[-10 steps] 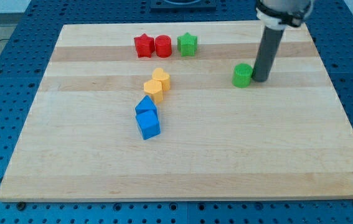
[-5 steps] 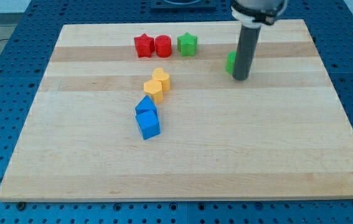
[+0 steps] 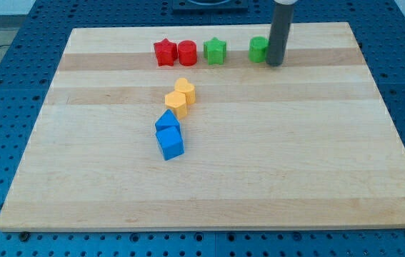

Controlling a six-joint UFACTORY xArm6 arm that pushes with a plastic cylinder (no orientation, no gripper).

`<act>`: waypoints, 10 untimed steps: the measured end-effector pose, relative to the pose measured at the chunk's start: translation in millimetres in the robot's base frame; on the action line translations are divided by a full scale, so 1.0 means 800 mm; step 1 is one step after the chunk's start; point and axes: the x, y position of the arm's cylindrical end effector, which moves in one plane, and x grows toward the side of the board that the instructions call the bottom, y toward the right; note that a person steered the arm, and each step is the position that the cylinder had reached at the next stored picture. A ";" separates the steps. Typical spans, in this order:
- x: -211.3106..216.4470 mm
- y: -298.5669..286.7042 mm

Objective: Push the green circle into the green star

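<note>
The green circle (image 3: 258,49) sits near the view's top, right of centre, partly hidden by my rod on its right side. My tip (image 3: 274,63) rests against the circle's right side. The green star (image 3: 215,51) stands to the circle's left with a gap between them, level with it. No gripper is present, only the dark rod.
A red star (image 3: 163,52) and a red cylinder (image 3: 187,52) stand in line left of the green star. Two yellow blocks (image 3: 180,98) and two blue blocks (image 3: 168,133) form a chain near the board's middle left. The wooden board (image 3: 209,178) lies on a blue pegboard.
My tip has moved up and to the left, pushing the green circle from the board's right-middle up to the row with the green star.
</note>
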 end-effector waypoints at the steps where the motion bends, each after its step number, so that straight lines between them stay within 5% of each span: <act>1: -0.011 0.052; 3: -0.048 0.033; 6: -0.044 -0.060; 10: -0.036 -0.073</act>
